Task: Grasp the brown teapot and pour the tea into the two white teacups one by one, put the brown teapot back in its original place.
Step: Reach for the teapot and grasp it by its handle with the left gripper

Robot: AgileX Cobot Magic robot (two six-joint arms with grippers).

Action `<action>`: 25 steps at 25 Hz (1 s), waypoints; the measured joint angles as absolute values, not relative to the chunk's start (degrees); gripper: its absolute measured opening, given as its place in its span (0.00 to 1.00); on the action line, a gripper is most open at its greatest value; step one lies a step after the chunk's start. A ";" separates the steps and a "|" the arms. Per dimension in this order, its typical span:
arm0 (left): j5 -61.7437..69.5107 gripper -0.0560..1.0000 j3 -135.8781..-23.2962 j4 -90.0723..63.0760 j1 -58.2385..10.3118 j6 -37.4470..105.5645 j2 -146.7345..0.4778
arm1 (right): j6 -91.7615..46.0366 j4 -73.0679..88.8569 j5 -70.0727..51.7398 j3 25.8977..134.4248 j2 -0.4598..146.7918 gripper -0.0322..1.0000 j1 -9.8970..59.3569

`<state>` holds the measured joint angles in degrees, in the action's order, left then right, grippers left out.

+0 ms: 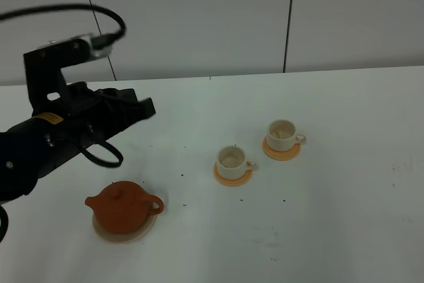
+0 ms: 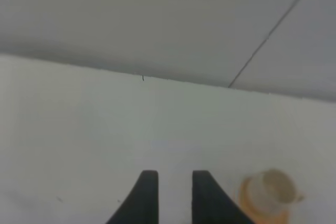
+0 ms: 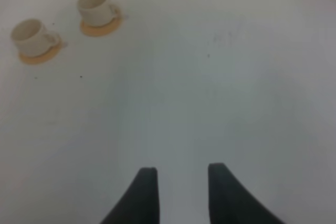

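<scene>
Teapot first: the brown teapot (image 1: 122, 209) sits upright at the near left of the table (image 1: 331, 230), centred on its beige coaster (image 1: 143, 230), lid on. Its loop handle (image 1: 155, 205) points toward the cups and its spout (image 1: 89, 201) points the other way.

Just behind and above it hangs the left gripper (image 2: 175, 177). Its jaws are parted with nothing between them, and it is clear of the pot. The right gripper (image 3: 182, 170) does not show in the high view. Its own camera shows it partly open and empty over bare table, with both cups well away.

Further back, toward the middle, stands the nearer teacup (image 1: 232, 158). Beyond it to the right is the farther teacup (image 1: 283, 134). Each rests on one of the orange coasters (image 1: 233, 179). I see no dark tea in either cup, so pouring looks undone and the step in hand is probably the reach for the pot.

To do it well, the left gripper should:
- come down on the handle side
- line one finger through the loop, or straddle it squarely
- close only once centred, so the pot does not skid off the coaster
- lift level so the lid stays seated

The wall (image 1: 199, 18) closes the scene behind.
</scene>
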<state>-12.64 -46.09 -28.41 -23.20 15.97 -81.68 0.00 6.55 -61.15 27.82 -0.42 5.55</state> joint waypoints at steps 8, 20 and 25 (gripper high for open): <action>-14.85 0.27 -46.09 -8.75 -23.34 17.15 -81.68 | 0.00 6.55 -61.15 27.82 -0.42 0.26 5.55; 2.17 0.27 -47.95 -3.27 -24.53 13.13 -81.68 | 0.00 6.57 -61.15 27.82 -0.42 0.26 5.55; 17.11 0.27 -56.52 -1.82 -24.53 16.48 -81.68 | 0.00 6.57 -61.15 27.82 -0.42 0.26 5.55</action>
<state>17.11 -56.52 -1.82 -24.53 16.48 -81.68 0.00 6.57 -61.15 27.82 -0.42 5.55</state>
